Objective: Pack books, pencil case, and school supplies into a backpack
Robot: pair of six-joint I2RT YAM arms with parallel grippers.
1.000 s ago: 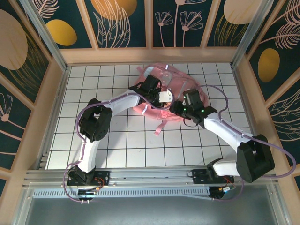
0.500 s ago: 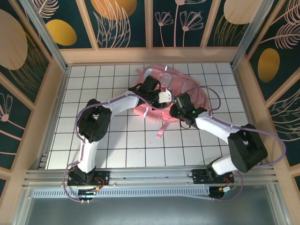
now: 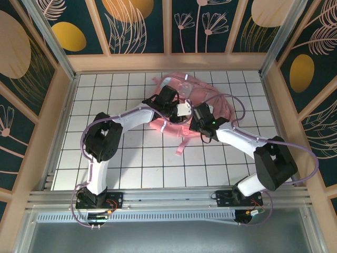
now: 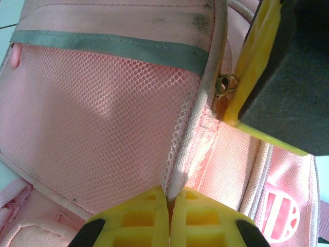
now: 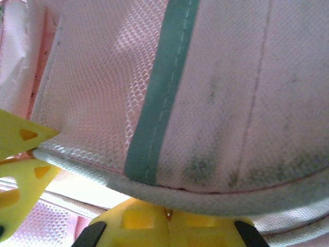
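Observation:
The large pink backpack [image 3: 218, 100] lies at the back middle of the table with both arms over it. My left gripper [image 3: 181, 109] is shut on the pale piped edge of its mesh pocket [image 4: 103, 108], the cord pinched between the yellow fingertips [image 4: 154, 206]. My right gripper [image 3: 195, 116] sits just to the right of it, shut on the grey-white rim [image 5: 205, 198] of the backpack [image 5: 247, 77]. Its yellow finger [image 4: 252, 77] shows close by in the left wrist view. The books, the pencil case and the school supplies are hidden.
A loose pink strap [image 3: 181, 145] trails from the backpack toward the near side of the white tiled table [image 3: 131, 163]. Wooden walls [image 3: 58, 105] close in the left, back and right. A metal rail [image 3: 168, 197] runs along the front.
The right arm has swung left toward the left gripper, and its jaws have closed on the backpack's rim. The left gripper has kept its grip in place.

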